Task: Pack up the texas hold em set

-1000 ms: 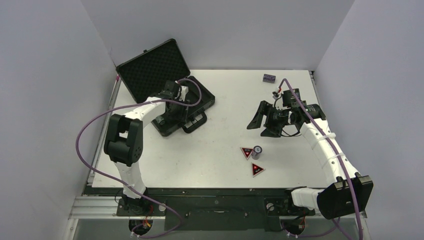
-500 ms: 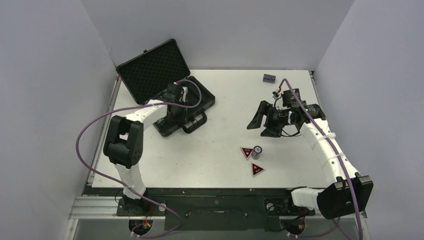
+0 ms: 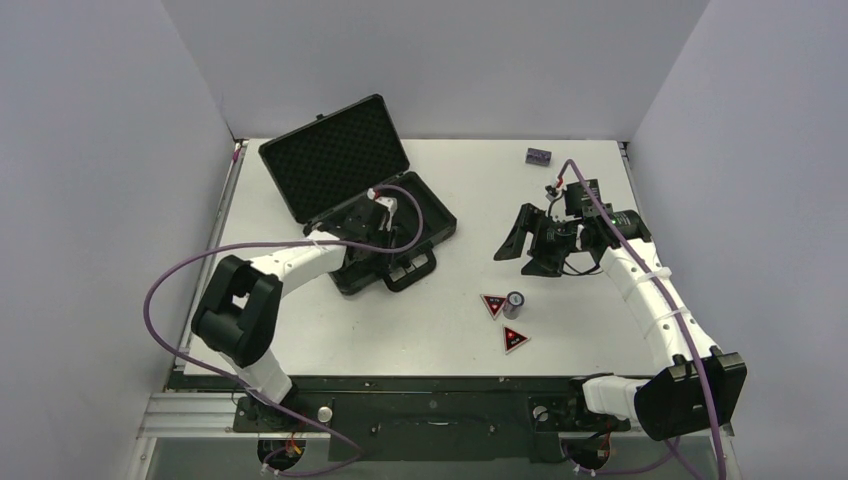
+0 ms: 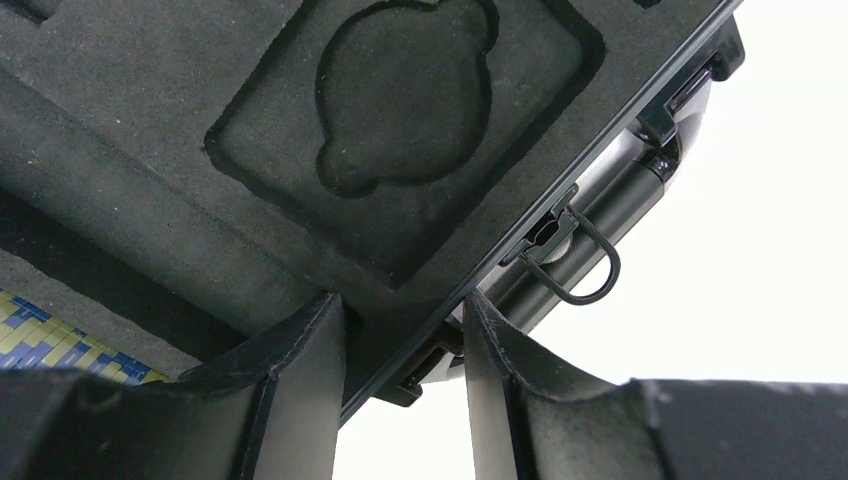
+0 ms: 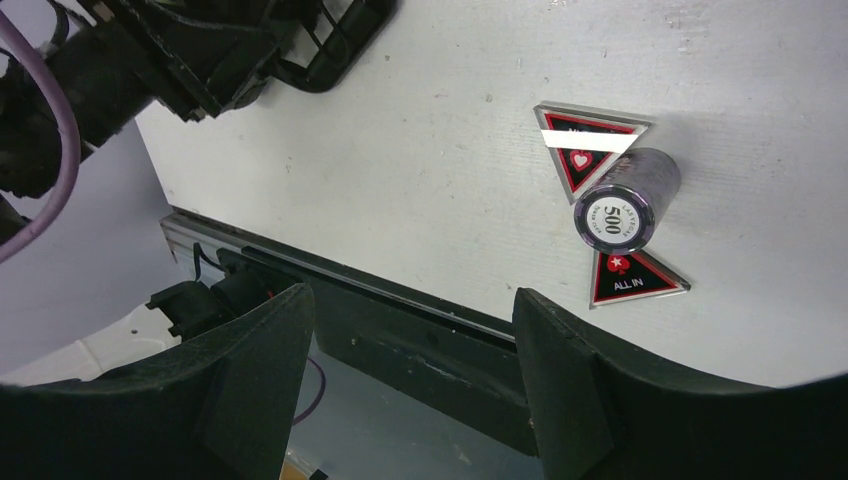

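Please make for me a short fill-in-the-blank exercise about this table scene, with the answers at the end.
1. The lid of the black hard briefcase stands ____.
2. The top of the grey cylindrical chip stack shows the number ____.
3. Beside this stack lie ____ red-and-black triangular tokens.
4. The left gripper clamps the front rim of the ____.
Answers: open; 500; two; briefcase.

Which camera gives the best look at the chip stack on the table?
The right wrist view: the chip stack stands close, its 500 label readable. The top view shows it as a tiny cylinder beside two triangular tokens. The left wrist view misses it.
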`<act>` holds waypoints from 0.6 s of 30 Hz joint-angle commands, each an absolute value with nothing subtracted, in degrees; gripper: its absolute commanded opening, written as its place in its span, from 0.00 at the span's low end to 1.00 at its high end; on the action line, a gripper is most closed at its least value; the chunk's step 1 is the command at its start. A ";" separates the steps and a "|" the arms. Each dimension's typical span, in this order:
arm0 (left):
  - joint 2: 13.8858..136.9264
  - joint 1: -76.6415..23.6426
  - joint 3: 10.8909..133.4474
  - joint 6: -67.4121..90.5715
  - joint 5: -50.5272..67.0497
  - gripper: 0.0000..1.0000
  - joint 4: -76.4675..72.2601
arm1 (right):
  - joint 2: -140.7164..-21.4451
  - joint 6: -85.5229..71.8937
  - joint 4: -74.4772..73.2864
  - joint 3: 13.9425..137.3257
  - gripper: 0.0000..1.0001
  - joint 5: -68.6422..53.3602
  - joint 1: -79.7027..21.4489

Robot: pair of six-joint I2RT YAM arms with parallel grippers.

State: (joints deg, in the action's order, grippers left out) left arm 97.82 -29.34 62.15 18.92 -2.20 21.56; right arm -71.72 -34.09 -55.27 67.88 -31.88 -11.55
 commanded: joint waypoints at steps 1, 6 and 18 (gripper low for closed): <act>95.78 -33.63 56.97 22.97 3.83 0.26 25.11 | -70.26 -34.58 -53.66 67.34 0.68 -30.59 -11.12; 92.82 -34.84 56.40 26.63 5.10 0.31 24.27 | -70.08 -34.50 -54.46 67.46 0.68 -28.32 -11.16; 90.56 -34.89 69.65 26.37 -2.42 0.56 32.40 | -68.12 -33.81 -57.47 67.85 0.68 -20.82 -11.15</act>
State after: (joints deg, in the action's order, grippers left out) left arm 93.51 -34.22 63.11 25.43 -0.84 28.27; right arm -70.72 -34.24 -56.90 67.44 -24.38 -11.55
